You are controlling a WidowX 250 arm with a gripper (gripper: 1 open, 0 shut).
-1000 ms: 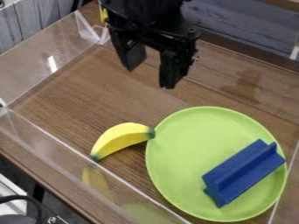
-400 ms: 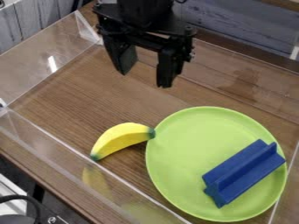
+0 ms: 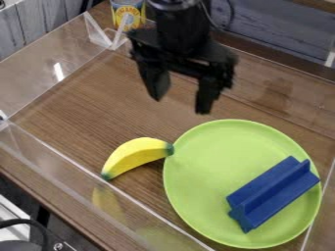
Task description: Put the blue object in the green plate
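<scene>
The blue object (image 3: 272, 192), a dark blue stepped block, lies on the right half of the green plate (image 3: 210, 176), slanting from lower left to upper right. The plate sits at the lower right of the wooden table. My black gripper (image 3: 183, 94) hangs above the table just beyond the plate's upper left rim, pointing down. Its two fingers (image 3: 159, 86) stand wide apart with nothing between them. It is open and clear of the block.
A yellow banana (image 3: 135, 155) lies on the table against the plate's left edge. Clear plastic walls (image 3: 53, 167) fence the table on the left and front. A yellow-and-white item (image 3: 125, 16) stands at the back behind the arm.
The gripper has moved right and down toward the plate, and its fingers have rolled a little. The block, plate and banana have not moved.
</scene>
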